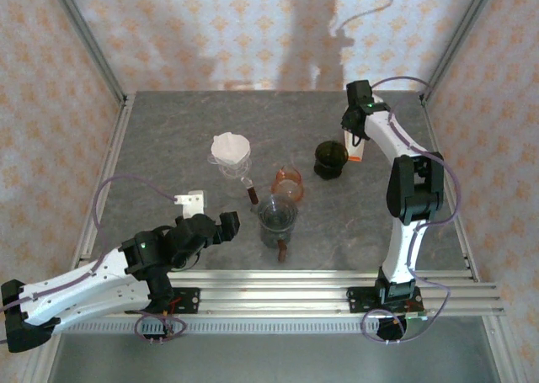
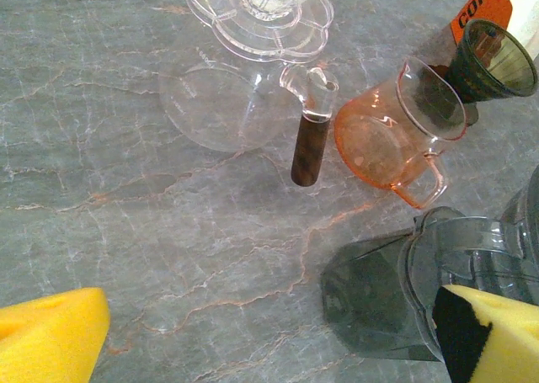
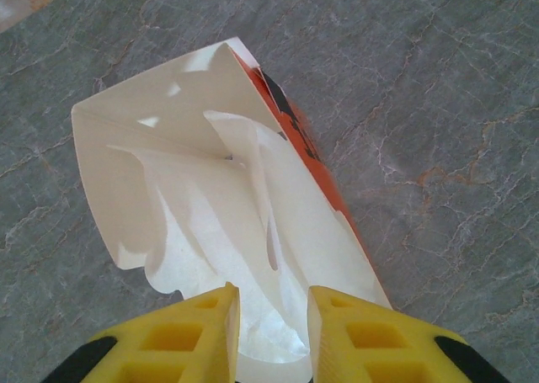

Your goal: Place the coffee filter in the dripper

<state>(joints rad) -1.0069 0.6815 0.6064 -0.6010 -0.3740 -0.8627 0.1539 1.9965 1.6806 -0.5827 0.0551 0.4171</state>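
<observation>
The grey stone table [image 1: 168,147] carries everything I am working with. My left gripper [image 1: 229,225] hangs with its yellow fingers spread wide, just beside a smoky grey dripper [image 2: 396,295] that has nothing in it. My right gripper [image 3: 271,316] is down at the mouth of an orange and white box [image 3: 316,160]. From the left wrist I can read "COFFE" in black on its orange side, the rest cut off. The box is open and holds white paper, the coffee filter [image 3: 210,223] lying between the two fingers, which stand close together. I cannot tell whether they pinch it. A clear dripper [image 1: 230,157] already holds a white paper cone [image 1: 229,146]. An empty orange jug [image 2: 392,135] and a dark green dripper [image 2: 497,59] stand between them.
</observation>
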